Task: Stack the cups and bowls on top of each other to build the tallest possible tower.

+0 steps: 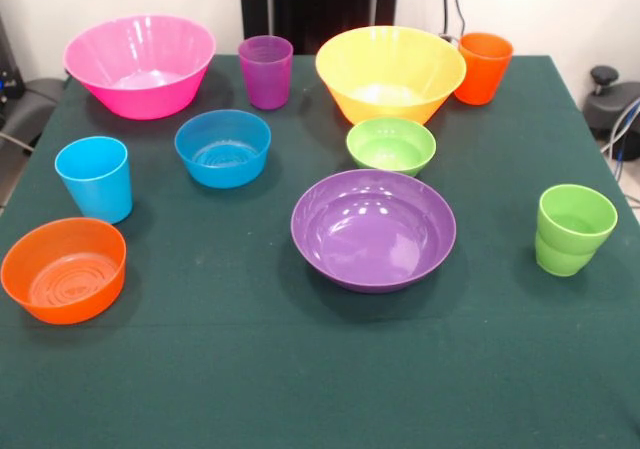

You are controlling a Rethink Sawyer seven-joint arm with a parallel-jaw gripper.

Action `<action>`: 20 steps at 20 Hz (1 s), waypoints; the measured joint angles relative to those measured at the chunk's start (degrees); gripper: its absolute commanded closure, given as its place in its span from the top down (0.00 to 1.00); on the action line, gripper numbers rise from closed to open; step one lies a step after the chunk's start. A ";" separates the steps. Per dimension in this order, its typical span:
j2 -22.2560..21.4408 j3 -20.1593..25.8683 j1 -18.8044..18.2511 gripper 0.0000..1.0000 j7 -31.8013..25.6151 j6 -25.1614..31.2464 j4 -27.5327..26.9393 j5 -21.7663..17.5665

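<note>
The pink bowl (140, 64) sits open side up at one far corner of the desk (300, 379). The yellow-orange bowl (390, 72) stands along the same far edge, the purple cup (265, 71) between them and the orange cup (483, 67) touching its other side. The purple bowl (373, 228) lies mid-desk (wide and shallow), the green bowl (391, 145) just behind it. The blue bowl (222, 147) sits near the blue cup (94, 178); the orange bowl (63, 269) is by one side edge, the green cup (573, 229) by the opposite one. Nothing is stacked. The claw only just shows.
</note>
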 measured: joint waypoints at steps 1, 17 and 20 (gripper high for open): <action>0.35 0.32 -0.69 1.00 0.00 0.01 -0.34 -0.34; 4.84 7.93 -10.89 1.00 0.00 0.13 -5.82 -6.40; 5.60 10.28 -12.80 1.00 0.00 0.53 -6.56 -7.63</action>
